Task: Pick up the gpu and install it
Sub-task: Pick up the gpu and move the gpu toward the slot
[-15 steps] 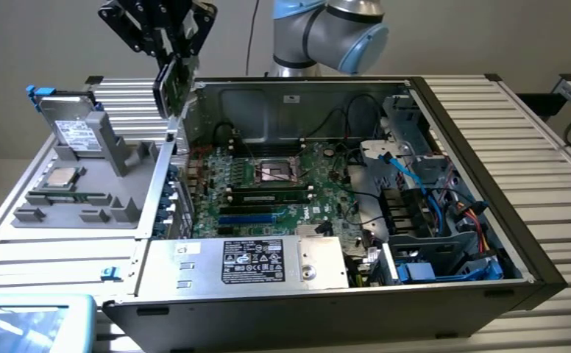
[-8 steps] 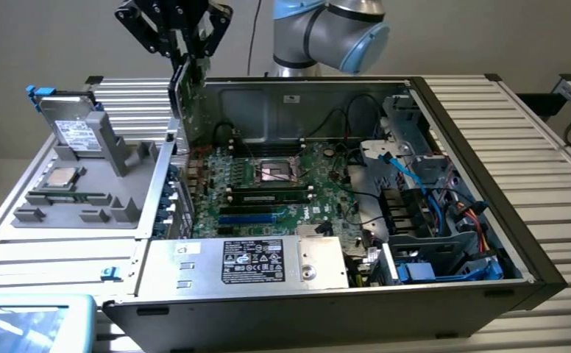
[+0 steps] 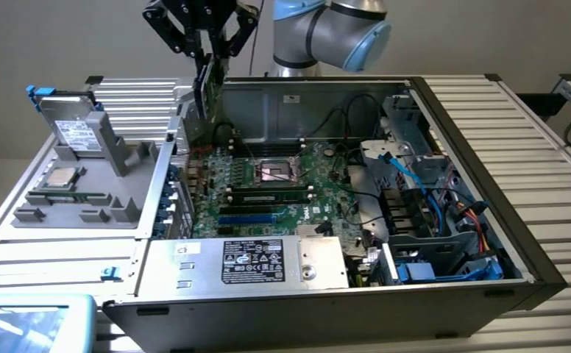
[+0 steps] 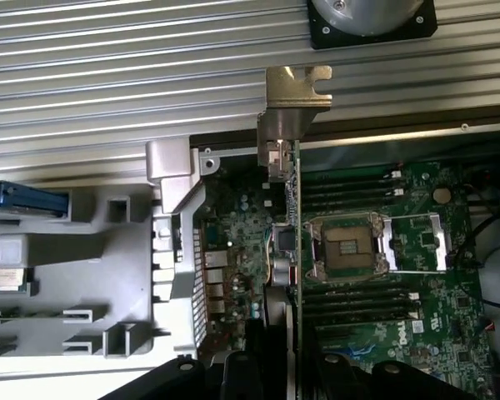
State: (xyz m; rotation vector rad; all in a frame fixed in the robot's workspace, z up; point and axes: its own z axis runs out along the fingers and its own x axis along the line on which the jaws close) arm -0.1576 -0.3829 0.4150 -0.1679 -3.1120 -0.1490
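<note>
The fingers (image 3: pixel 235 38) are clenched on the top edge of the gpu (image 3: pixel 208 92), which hangs edge-on and upright in the upper centre of the exterior view. In the wrist view the same fingers (image 4: pixel 237 375) pinch the thin green card, with its silver bracket (image 4: pixel 293 108) at the far end over the case wall.

The pick-up looks done: the gpu is off its rest and in the air above the rear of the open computer case (image 3: pixel 482 290), towards the exterior view's left. The install is not: the card's lower edge stands clear above the motherboard (image 3: pixel 266 193), beside the bare processor socket (image 3: pixel 274 173), and is not seated in any slot.

The power supply (image 3: pixel 251 261) fills the lower centre of the frame. On the exterior view's left a grey holder (image 3: pixel 118 198) carries a drive box (image 3: pixel 74 131). Case and holder rest on a ribbed metal surface (image 3: pixel 521 140). The arm (image 3: pixel 335 29) rises against a plain grey wall (image 3: pixel 50 37).
</note>
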